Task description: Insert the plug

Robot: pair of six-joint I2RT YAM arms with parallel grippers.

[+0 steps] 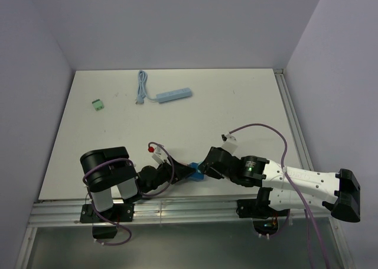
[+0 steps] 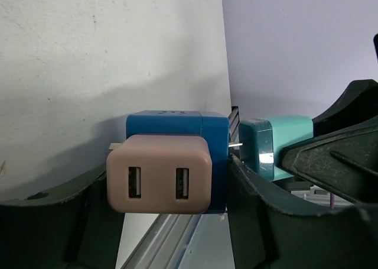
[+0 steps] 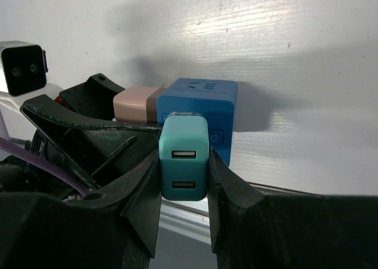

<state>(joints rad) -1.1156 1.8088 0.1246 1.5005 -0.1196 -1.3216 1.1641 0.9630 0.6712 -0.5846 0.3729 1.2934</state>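
A blue cube adapter hangs just above the table's near edge, with a pink two-port USB charger plugged into its side. My left gripper is shut around this pair. The teal plug, a two-port USB charger, is pinched between the fingers of my right gripper. It presses toward the cube's face, and its metal prongs still show in a narrow gap. From above, the cube sits between my left gripper and my right gripper.
A light-blue power strip with a coiled cable lies at the table's far middle. A small green connector lies far left. An aluminium rail runs along the near edge, directly below the cube. Walls close in on three sides.
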